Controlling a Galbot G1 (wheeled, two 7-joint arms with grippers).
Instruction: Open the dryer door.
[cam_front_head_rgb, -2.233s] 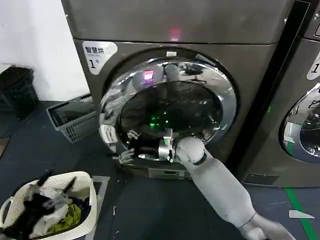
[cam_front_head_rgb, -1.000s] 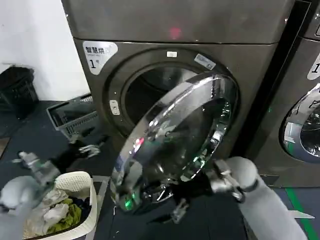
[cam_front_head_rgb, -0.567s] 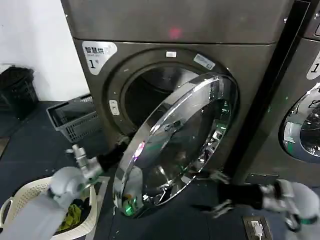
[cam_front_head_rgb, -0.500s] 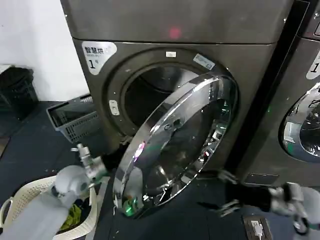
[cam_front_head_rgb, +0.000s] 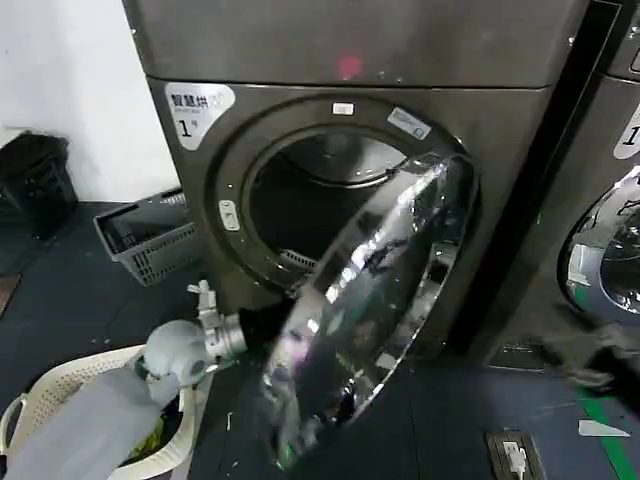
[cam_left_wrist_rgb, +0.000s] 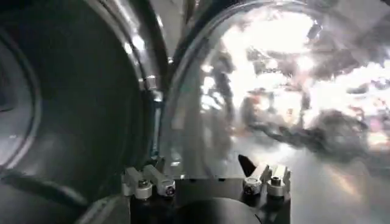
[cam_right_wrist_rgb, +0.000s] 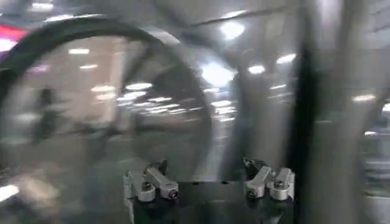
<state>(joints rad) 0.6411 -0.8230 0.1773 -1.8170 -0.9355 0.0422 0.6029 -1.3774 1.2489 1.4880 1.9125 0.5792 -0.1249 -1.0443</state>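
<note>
The dryer door (cam_front_head_rgb: 385, 285), a chrome ring around dark domed glass, stands swung well out from the machine, hinged on its right side, and the dark drum opening (cam_front_head_rgb: 300, 205) is exposed. My left gripper (cam_front_head_rgb: 262, 325) reaches in behind the door's free lower edge. In the left wrist view this gripper (cam_left_wrist_rgb: 206, 178) is open, its fingers (cam_left_wrist_rgb: 148, 180) spread wide right in front of the door's domed glass back (cam_left_wrist_rgb: 274, 103), nothing between them. My right gripper (cam_front_head_rgb: 598, 352) is a blur low at the far right, away from the door; in its wrist view it (cam_right_wrist_rgb: 208, 178) is open and empty.
A second machine with a similar chrome door (cam_front_head_rgb: 605, 250) stands on the right. A grey plastic basket (cam_front_head_rgb: 150, 235) lies left of the dryer, a white laundry basket (cam_front_head_rgb: 35, 425) with clothes sits at the lower left, and a black bin (cam_front_head_rgb: 35, 180) is by the wall.
The door has swung further open, turning edge-on to the right. My left gripper moved up and right behind its edge. My right arm pulled away to the far right.
</note>
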